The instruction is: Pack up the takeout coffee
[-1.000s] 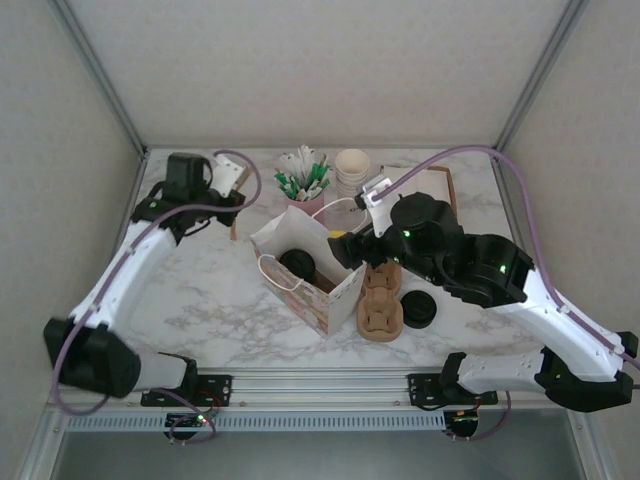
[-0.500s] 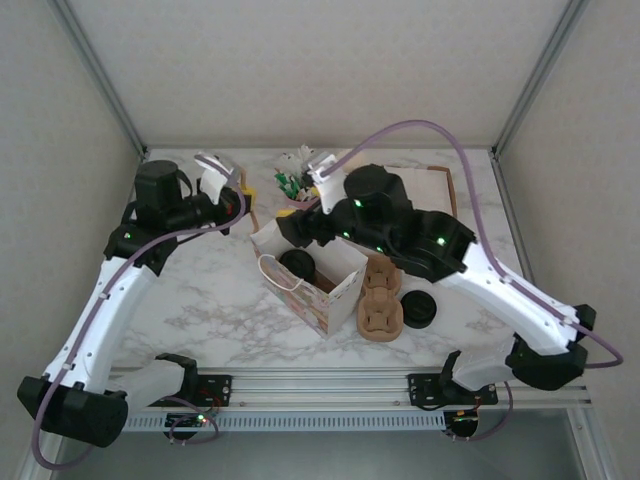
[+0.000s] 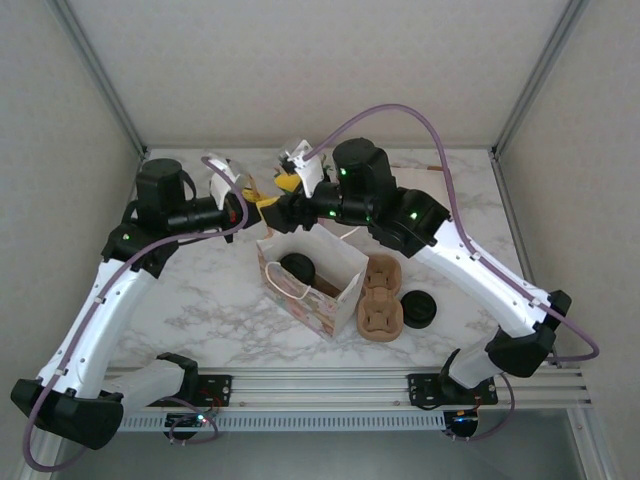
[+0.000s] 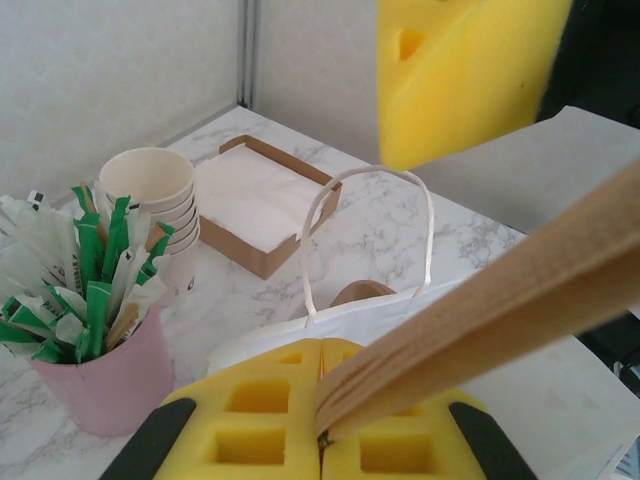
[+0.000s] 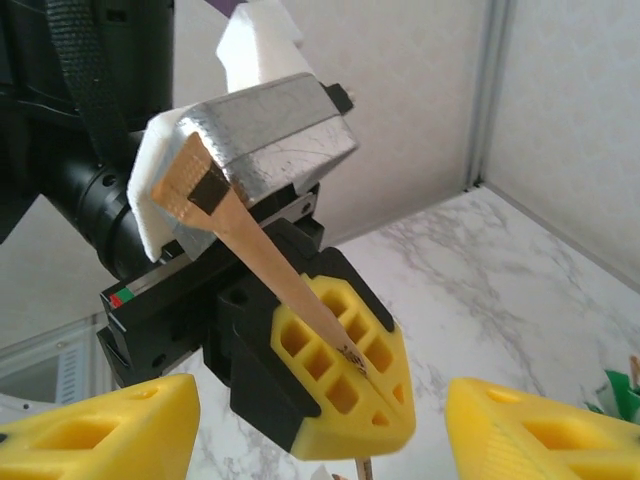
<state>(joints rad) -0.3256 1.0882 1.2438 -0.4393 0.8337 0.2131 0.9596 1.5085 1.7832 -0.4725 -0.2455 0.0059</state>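
Top external: the takeout coffee (image 3: pixel 297 267) is seen inside the white bag (image 3: pixel 312 306); near its far rim the left end effector (image 4: pixel 320 440) is clamped on a tan strip (image 4: pixel 480 290), the right end effector (image 5: pixel 320 432) held open, tabletop (image 3: pixel 210 290) bare leftward.

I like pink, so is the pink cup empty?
No, the pink cup is stuffed full of green and white packets sticking out of its top.

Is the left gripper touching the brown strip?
Touching. Left wrist view: the left gripper is shut on the strip, pinching it between its fingers.
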